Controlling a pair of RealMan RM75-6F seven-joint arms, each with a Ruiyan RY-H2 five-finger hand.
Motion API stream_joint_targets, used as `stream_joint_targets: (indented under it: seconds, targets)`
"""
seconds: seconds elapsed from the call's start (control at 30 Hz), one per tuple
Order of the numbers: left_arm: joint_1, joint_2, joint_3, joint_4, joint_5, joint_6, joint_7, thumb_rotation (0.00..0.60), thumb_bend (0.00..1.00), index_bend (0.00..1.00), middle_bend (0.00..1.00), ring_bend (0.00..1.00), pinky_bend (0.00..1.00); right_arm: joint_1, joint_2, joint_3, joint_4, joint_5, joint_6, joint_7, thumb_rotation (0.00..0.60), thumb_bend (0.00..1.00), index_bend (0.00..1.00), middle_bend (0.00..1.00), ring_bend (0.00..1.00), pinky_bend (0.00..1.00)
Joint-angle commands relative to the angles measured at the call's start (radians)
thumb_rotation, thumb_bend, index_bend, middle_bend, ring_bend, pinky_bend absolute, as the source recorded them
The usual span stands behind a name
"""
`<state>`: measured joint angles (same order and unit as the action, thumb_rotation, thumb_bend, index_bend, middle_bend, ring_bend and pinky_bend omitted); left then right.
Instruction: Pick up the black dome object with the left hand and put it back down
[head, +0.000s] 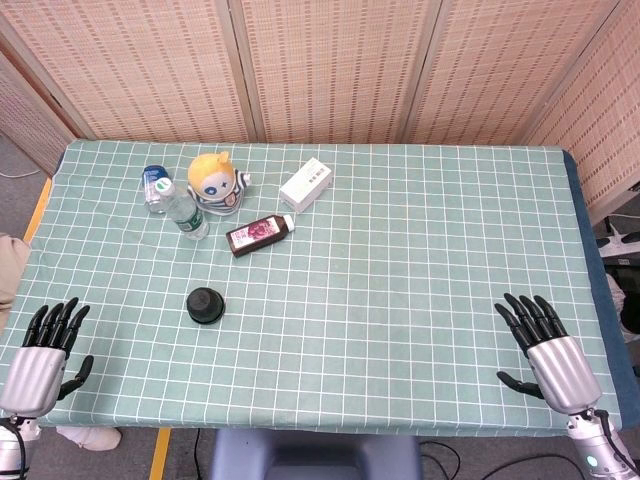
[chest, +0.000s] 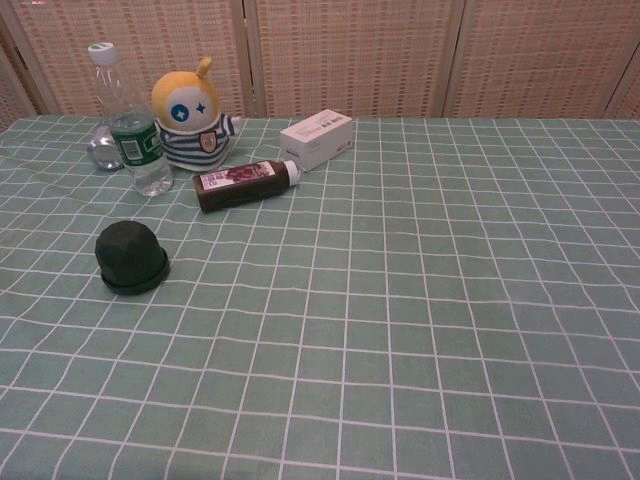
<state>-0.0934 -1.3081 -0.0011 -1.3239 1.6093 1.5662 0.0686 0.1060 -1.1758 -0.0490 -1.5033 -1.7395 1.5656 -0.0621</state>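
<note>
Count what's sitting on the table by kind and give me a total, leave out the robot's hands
Black dome object: 1
Clear water bottle: 1
Dark bottle lying on its side: 1
Yellow-headed plush toy: 1
White box: 1
Small item behind the water bottle, too hidden to identify: 1
Total: 6
</note>
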Motion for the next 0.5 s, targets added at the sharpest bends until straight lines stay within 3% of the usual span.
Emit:
stream_joint_targets:
  seconds: [0.03, 0.2, 0.3, 0.43, 0.5]
  targets:
    - [-0.008, -0.009, 0.000, 0.005, 0.002, -0.013, 0.006, 0.600, 0.41, 0.00, 0.00, 0.00, 0.00, -0.003, 0.010, 0.001, -0.019, 0.012, -0.011, -0.012, 0.571, 0.00, 0.00, 0.00, 0.00, 0.00]
    - [-0.049, 0.004, 0.008, -0.018, 0.037, -0.054, -0.048, 0.600, 0.41, 0.00, 0.00, 0.00, 0.00, -0.009, 0.019, 0.004, -0.033, 0.003, 0.004, -0.008, 0.570, 0.00, 0.00, 0.00, 0.00, 0.00]
    - [-0.119, 0.065, 0.009, -0.086, 0.079, -0.121, -0.133, 0.600, 0.41, 0.00, 0.00, 0.00, 0.01, -0.005, 0.021, 0.001, -0.033, 0.006, -0.010, -0.001, 0.571, 0.00, 0.00, 0.00, 0.00, 0.00]
    - [-0.256, 0.175, -0.012, -0.229, 0.064, -0.308, -0.332, 0.600, 0.41, 0.00, 0.00, 0.00, 0.03, 0.002, 0.022, -0.006, -0.035, 0.002, -0.034, 0.012, 0.571, 0.00, 0.00, 0.00, 0.00, 0.00]
    - [-0.316, 0.213, -0.026, -0.270, 0.052, -0.395, -0.351, 0.600, 0.41, 0.00, 0.00, 0.00, 0.06, 0.005, 0.024, -0.010, -0.036, 0.001, -0.045, 0.009, 0.572, 0.00, 0.00, 0.00, 0.00, 0.00]
